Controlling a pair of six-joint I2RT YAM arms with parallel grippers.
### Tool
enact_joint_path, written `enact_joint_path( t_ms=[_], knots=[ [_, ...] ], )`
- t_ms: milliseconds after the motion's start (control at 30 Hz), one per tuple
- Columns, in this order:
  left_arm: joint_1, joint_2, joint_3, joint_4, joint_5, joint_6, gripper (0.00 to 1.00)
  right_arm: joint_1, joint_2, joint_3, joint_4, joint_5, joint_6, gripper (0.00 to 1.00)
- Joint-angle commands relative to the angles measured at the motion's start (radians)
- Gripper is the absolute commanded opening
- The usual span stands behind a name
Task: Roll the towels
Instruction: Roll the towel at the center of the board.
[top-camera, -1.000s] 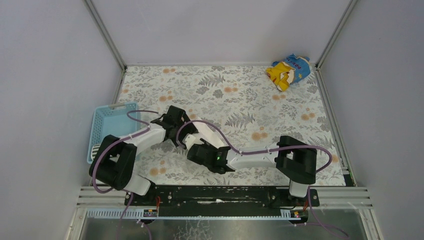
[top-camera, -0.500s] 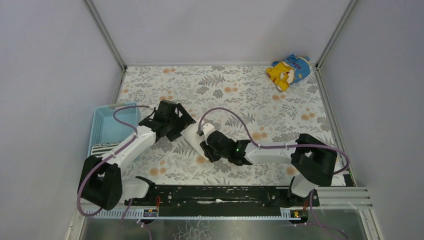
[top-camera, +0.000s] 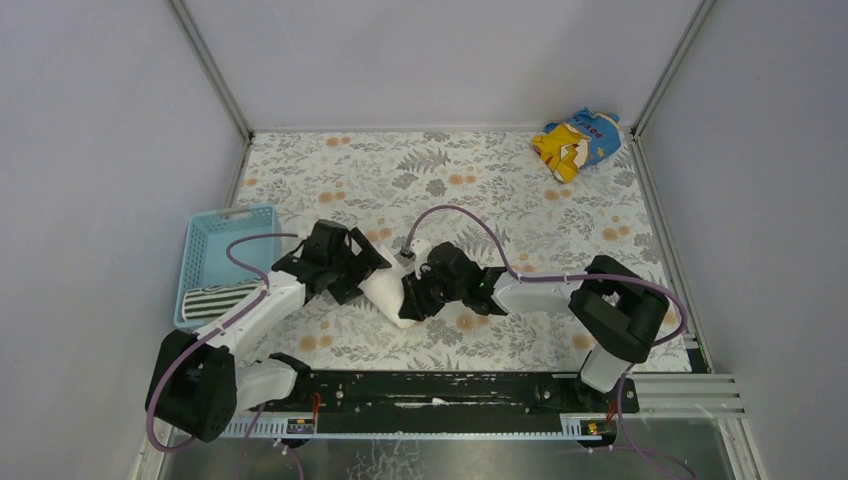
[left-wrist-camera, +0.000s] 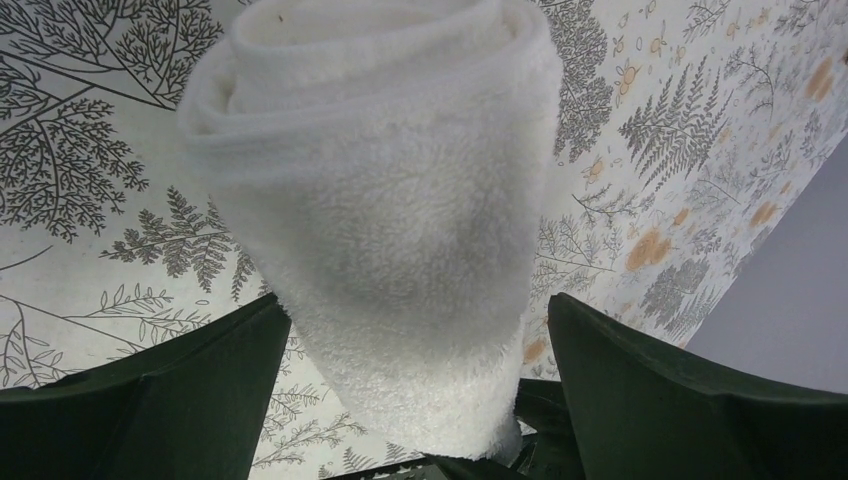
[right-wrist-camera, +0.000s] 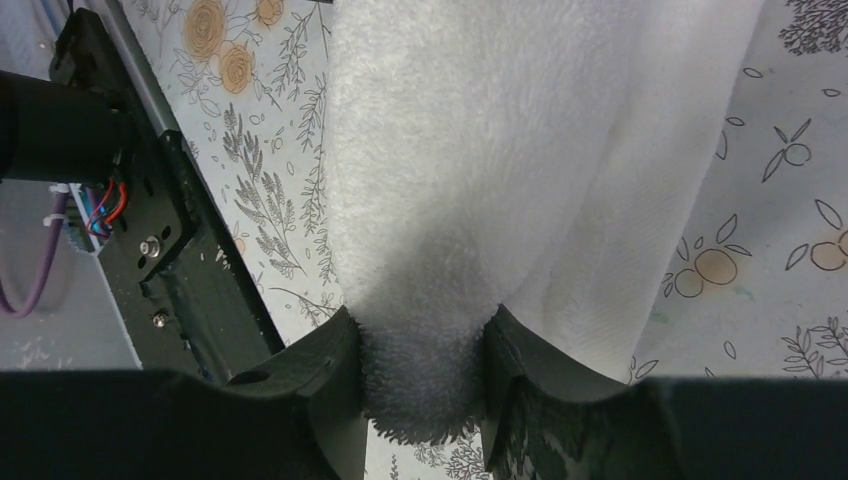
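Observation:
The large white terry towel (top-camera: 385, 292) lies rolled on the flowered table near the middle, between both arms. In the left wrist view the white towel roll (left-wrist-camera: 380, 200) fills the space between the wide-spread fingers (left-wrist-camera: 200, 390), with a gap on the right side; my left gripper (left-wrist-camera: 420, 335) is open around its end. My right gripper (right-wrist-camera: 425, 365) is shut on the other end of the white towel (right-wrist-camera: 500, 150), its pile squeezed between the fingers. The small striped towel (top-camera: 215, 300) lies rolled in the blue basket (top-camera: 228, 222).
A yellow-and-blue printed cloth (top-camera: 577, 143) lies crumpled in the far right corner. The basket stands at the left edge of the table. Metal frame rails and grey walls enclose the table, and the black base bar (top-camera: 440, 388) runs along the near edge.
My left gripper has opened wide and risen a little, still around the towel roll. My right gripper has closed on the roll's other end and shifted it slightly toward the near edge. The striped towel in the basket is uncovered.

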Motion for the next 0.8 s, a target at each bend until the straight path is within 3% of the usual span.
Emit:
enact_joint_path(
  t_ms=[0, 333, 767],
  knots=[
    [0.0, 0.014, -0.025, 0.041, 0.032, -0.023, 1.0, -0.005, 0.081, -0.008, -0.191, -0.142, 0.054, 0.25],
    [0.002, -0.031, -0.087, 0.042, -0.036, -0.039, 1.0, -0.052, 0.159, 0.007, -0.186, -0.223, 0.109, 0.25],
    [0.003, -0.046, -0.18, 0.139, -0.001, -0.051, 0.94, -0.12, 0.253, -0.008, -0.102, -0.359, 0.197, 0.26]
  ],
)
